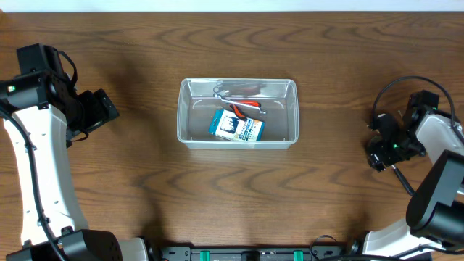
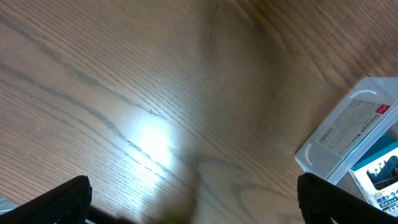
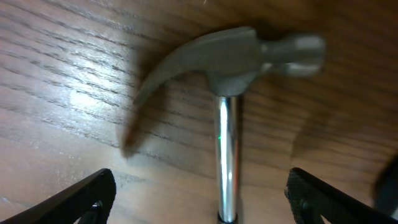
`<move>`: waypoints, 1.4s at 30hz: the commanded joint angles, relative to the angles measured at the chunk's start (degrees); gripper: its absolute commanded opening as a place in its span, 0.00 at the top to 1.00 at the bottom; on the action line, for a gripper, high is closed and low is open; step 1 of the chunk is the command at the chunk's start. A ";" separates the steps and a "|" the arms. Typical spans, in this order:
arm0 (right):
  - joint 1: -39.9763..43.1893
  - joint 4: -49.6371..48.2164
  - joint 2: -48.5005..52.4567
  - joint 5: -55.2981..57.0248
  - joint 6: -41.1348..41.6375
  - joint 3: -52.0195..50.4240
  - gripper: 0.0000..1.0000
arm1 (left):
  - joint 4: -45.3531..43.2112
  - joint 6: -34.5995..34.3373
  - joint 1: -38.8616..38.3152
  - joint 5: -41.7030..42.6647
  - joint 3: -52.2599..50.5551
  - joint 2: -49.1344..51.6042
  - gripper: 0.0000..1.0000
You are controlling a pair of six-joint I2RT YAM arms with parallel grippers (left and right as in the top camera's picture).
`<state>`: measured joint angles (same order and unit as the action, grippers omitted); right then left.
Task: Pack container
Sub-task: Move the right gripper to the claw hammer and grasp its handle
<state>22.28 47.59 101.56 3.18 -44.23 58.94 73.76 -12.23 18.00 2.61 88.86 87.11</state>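
The clear container [image 1: 238,146] stands mid-table and holds a blue-and-white box [image 1: 237,127] and red-handled pliers [image 1: 245,107]. A claw hammer [image 3: 236,53] lies on the wood in the right wrist view. Its chrome shaft [image 3: 225,155] runs between the wide-apart fingers of my right gripper [image 3: 200,182], with a gap on both sides. From overhead the right gripper [image 1: 378,151] sits at the right edge and hides the hammer's head. My left gripper [image 1: 107,110] is open over bare wood, left of the container. The left wrist view shows the container's corner [image 2: 329,143] beside the left gripper [image 2: 194,190].
A black cable [image 1: 397,174] loops beside the right arm. The left arm's white link [image 1: 36,167] stretches along the table's left side. The table's far edge [image 1: 232,9] runs along the top of the overhead view.
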 commanded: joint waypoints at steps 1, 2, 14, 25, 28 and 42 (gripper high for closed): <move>1.18 -0.11 1.81 0.39 -0.39 0.09 0.11 | 0.42 -0.52 0.20 -0.11 0.63 0.11 0.02; 1.18 -0.31 2.32 0.39 -0.39 0.09 0.11 | 0.42 -0.52 0.20 -0.11 0.63 0.11 0.02; 1.18 -1.73 4.33 -0.85 -0.39 0.09 0.27 | 0.39 -0.55 0.20 -0.11 0.63 0.11 0.02; 1.18 -2.19 4.33 -0.85 -0.39 0.09 0.46 | 0.42 -0.52 0.20 -0.11 0.63 0.11 0.02; 1.18 -2.21 4.33 -0.87 -0.39 0.09 0.52 | 0.42 -0.52 0.20 -0.11 0.63 0.11 0.02; 1.18 -2.21 4.33 -1.31 -0.37 0.09 0.87 | 0.39 -0.52 0.20 -0.11 0.63 0.11 0.02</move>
<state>22.28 45.52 103.98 2.79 -44.49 59.13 73.76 -12.23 18.00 2.61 88.86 87.11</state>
